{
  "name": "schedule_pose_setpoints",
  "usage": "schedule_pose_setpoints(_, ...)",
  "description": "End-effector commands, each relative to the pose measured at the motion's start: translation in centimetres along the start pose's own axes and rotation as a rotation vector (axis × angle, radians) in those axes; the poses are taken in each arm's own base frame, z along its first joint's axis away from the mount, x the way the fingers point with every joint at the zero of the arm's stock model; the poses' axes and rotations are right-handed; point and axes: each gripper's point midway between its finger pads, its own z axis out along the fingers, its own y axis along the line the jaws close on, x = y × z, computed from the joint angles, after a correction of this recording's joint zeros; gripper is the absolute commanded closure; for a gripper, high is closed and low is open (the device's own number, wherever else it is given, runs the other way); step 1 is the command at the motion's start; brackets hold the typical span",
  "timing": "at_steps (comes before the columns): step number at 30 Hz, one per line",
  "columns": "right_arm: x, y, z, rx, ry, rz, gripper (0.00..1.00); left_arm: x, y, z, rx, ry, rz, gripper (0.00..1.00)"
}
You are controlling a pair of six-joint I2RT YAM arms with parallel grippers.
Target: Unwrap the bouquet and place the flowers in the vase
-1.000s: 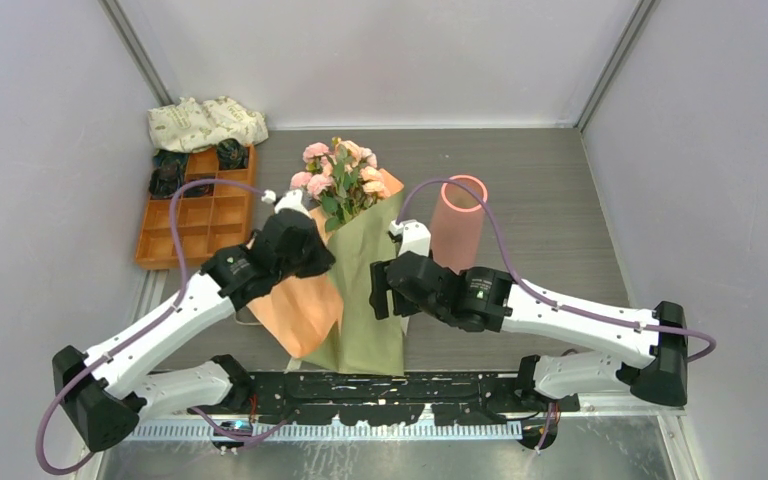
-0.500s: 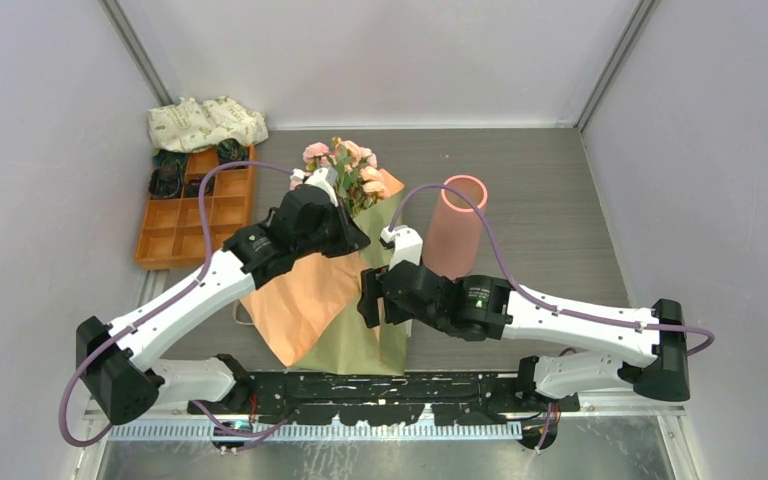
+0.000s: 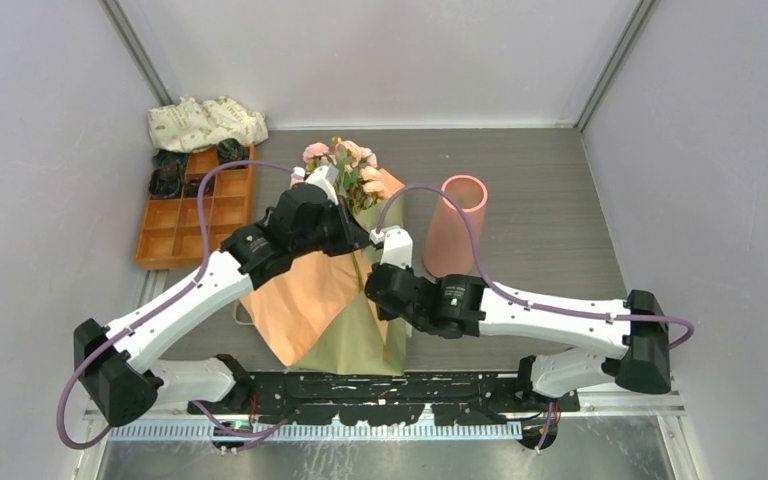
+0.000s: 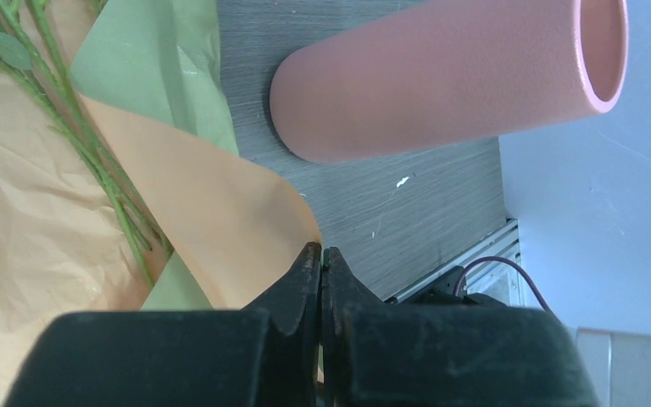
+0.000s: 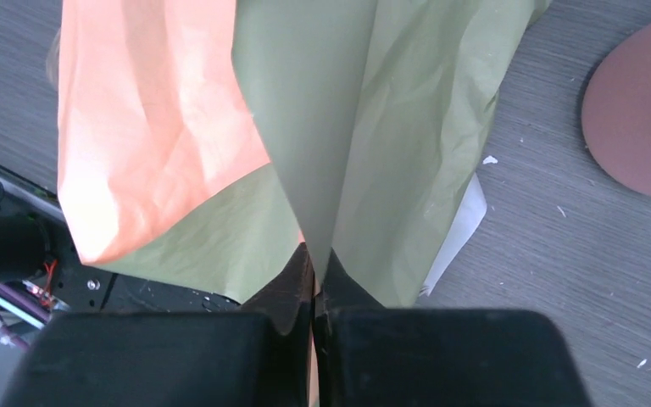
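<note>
Right claw [image 5: 314,263] has snapped down from wide open a second ago and slid in toward the wrap. Left arm has swung from the wrap's 9 o'clock side up toward the blooms.

Right claw: jaws nearly together, pinching a raised fold of green paper [image 5: 364,127] right at the fingertips. Reads as an anchor grip, so the sheet can be pulled clear of the stems instead of the whole bundle sliding.

Left claw [image 4: 320,254]: fully closed, with the curled corner of the orange paper [image 4: 212,212] running into the tips. Looks like a pinch on that edge, to peel the sheet the opposite way. Stems [image 4: 93,161] lie bare on the orange sheet at its 10 o'clock.

Bouquet [image 3: 335,290] lies flat at table [image 3: 550,200] centre, cone partly opened, point toward 6 o'clock. Flowers [image 3: 345,160] sit at its 12 o'clock end, not yet freed.

Vase [image 3: 457,225] stands upright at 2 o'clock from the right claw, just beside the wrap, mouth empty. Likely kept close for a short carry.

Judgement: unwrap is mid-way, nothing in the vase. Risk: thin paper tearing at the pinches.
</note>
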Motion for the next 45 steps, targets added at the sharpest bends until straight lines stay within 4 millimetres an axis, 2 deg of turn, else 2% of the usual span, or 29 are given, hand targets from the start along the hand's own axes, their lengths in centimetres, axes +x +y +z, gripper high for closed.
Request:
schedule_pose_setpoints(1, -3.7, 0.1, -0.7, 0.059, -0.111, 0.036, 0.99, -2.4, -3.3, -2.0, 0.121, -0.075, 0.011, 0.99)
schedule_pose_setpoints(7, -3.1, -3.5, -2.8, 0.155, -0.122, 0.092, 0.99, -2.6, 0.9, -3.8, -0.033, -0.160, 0.039, 0.79)
schedule_pose_setpoints(13, -2.0, -6.5, -4.9, 0.186, -0.130, 0.149, 0.99, -1.8, 5.1, -5.6, -0.150, -0.226, 0.023, 0.78)
schedule_pose_setpoints(17, -1.3, -7.6, -5.6, 0.201, -0.118, 0.162, 0.99, -0.3, 7.4, -4.8, -0.215, -0.206, 0.016, 0.78)
schedule_pose_setpoints(21, -0.1, -8.3, -5.6, 0.225, -0.084, 0.168, 0.99, 1.8, 8.9, -2.3, -0.248, -0.131, 0.026, 0.81)
schedule_pose_setpoints(24, 0.8, -8.9, -5.5, 0.243, -0.061, 0.176, 0.99, 2.6, 8.9, -0.1, -0.221, -0.099, 0.035, 0.83)
schedule_pose_setpoints(26, 1.2, -9.3, -5.5, 0.255, -0.055, 0.186, 0.99, 2.9, 8.1, 1.6, -0.171, -0.083, 0.044, 0.83)
schedule_pose_setpoints(29, 1.6, -9.9, -5.8, 0.273, -0.053, 0.200, 0.99, 3.2, 5.4, 4.6, -0.039, -0.044, 0.061, 0.86)
schedule_pose_setpoints(32, 1.7, -10.5, -6.3, 0.298, -0.052, 0.207, 0.96, 4.4, 2.6, 7.2, 0.105, 0.040, 0.053, 0.89)
schedule_pose_setpoints(34, 1.6, -11.1, -6.8, 0.316, -0.056, 0.213, 0.95, 5.4, 1.4, 8.8, 0.180, 0.086, 0.031, 0.90)
schedule_pose_setpoints(36, 1.6, -11.7, -7.4, 0.328, -0.062, 0.218, 0.93, 6.4, 1.1, 10.3, 0.218, 0.125, 0.013, 0.90)
schedule_pose_setpoints(39, 1.3, -12.5, -8.4, 0.332, -0.078, 0.234, 0.91, 8.2, 1.8, 12.2, 0.218, 0.187, -0.005, 0.91)
schedule_pose_setpoints(42, 1.1, -13.2, -9.4, 0.338, -0.086, 0.245, 0.90, 9.0, 2.6, 12.9, 0.198, 0.210, -0.005, 0.92)
schedule_pose_setpoints(45, 1.6, -14.2, -10.0, 0.369, -0.078, 0.244, 0.90, 9.1, 3.2, 12.6, 0.176, 0.208, 0.012, 0.92)
